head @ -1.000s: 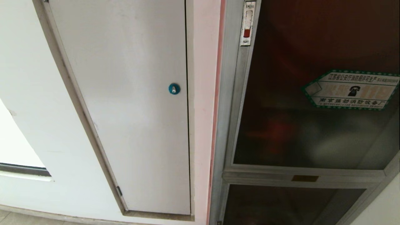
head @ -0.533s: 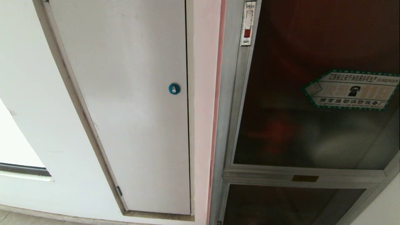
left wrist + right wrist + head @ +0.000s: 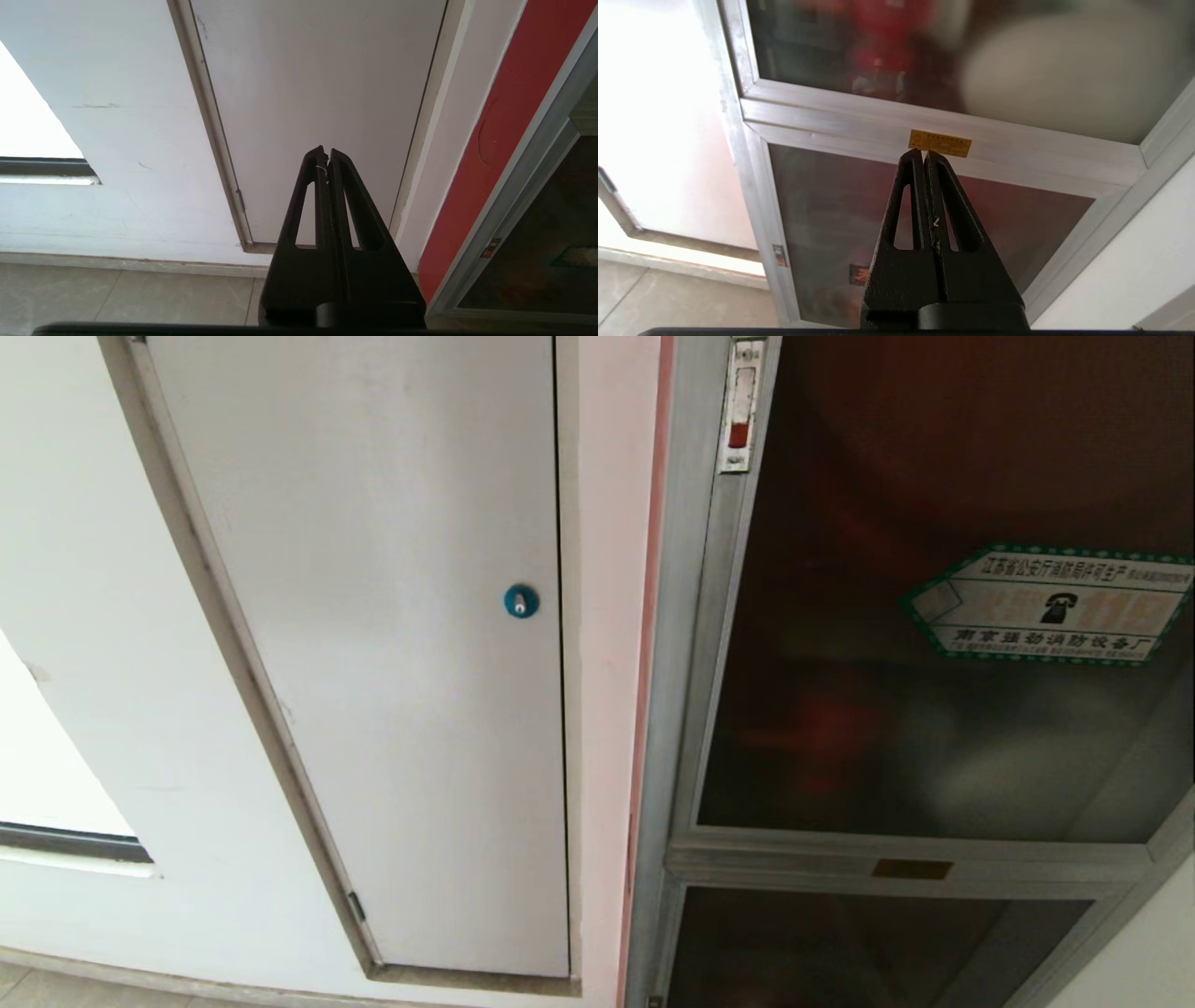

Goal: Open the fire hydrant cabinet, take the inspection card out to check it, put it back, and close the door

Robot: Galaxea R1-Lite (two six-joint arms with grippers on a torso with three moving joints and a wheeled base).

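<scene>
In the head view, the silver aluminium-framed fire hydrant cabinet [image 3: 686, 709] stands closed on the right, its dark tinted glass door [image 3: 934, 616] shut beside the slim latch with red insert [image 3: 739, 411]; no card is in sight, so the task looks finished or unstarted. The left wrist view shows the left gripper [image 3: 327, 156] pinched together, empty, facing a plain white wall panel [image 3: 317, 93] above a tiled floor [image 3: 117, 294]. In the right wrist view, the right gripper [image 3: 923, 156] is closed on nothing before the cabinet's lower rail.

Black slotted triangular fingers [image 3: 312, 196]
</scene>
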